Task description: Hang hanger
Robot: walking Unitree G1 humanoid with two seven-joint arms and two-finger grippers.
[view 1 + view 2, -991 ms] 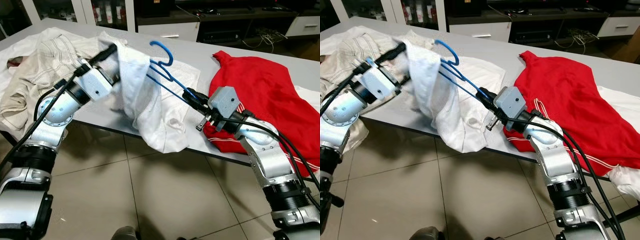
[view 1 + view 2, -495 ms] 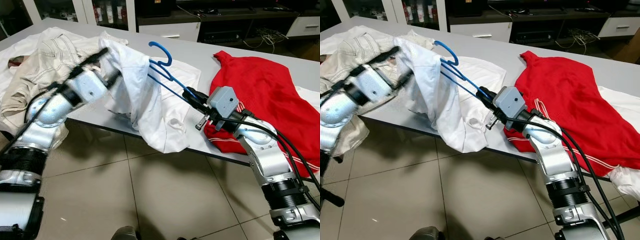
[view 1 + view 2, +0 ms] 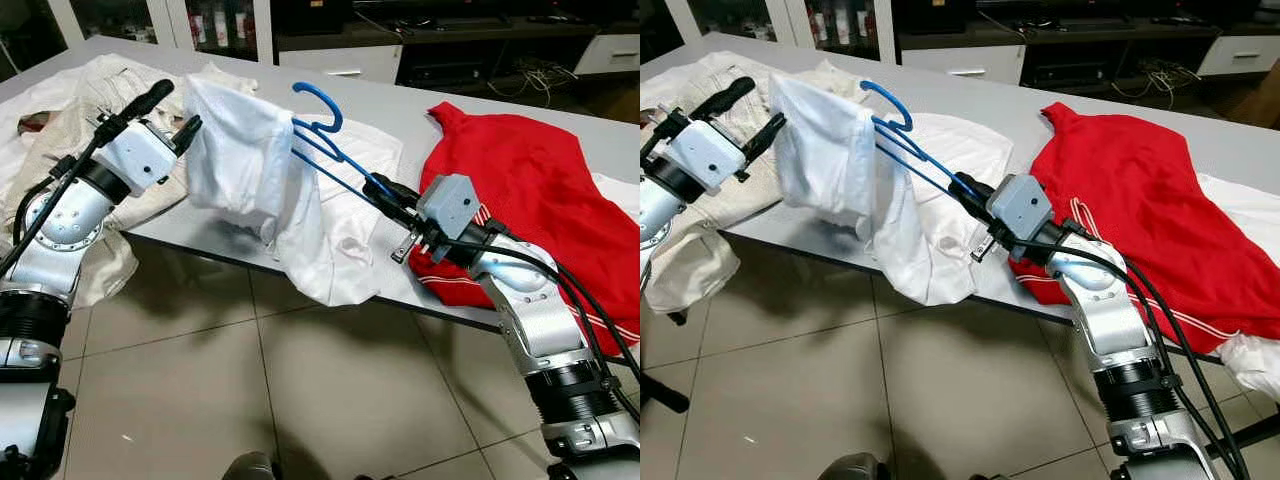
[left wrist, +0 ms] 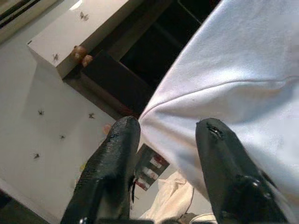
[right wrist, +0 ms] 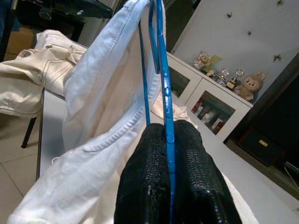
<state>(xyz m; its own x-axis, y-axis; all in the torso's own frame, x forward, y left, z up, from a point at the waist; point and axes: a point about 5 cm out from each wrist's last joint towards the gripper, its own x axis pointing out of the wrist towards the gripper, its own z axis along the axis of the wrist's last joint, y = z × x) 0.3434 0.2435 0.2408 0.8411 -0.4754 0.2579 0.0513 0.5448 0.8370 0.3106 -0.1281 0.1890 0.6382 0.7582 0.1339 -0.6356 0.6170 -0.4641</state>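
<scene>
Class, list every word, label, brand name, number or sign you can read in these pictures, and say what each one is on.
None can be read.
The white garment, blue hanger, red garment and beige trousers carry no visible lettering.
Items in the glass cabinet behind are too small and blurred to read.

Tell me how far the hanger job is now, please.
Done: the white shirt is partly draped over the blue hanger. In hand: the right hand is shut on the hanger; the left hand is open beside the shirt. Left: seating the shirt and hanging it up.
</scene>
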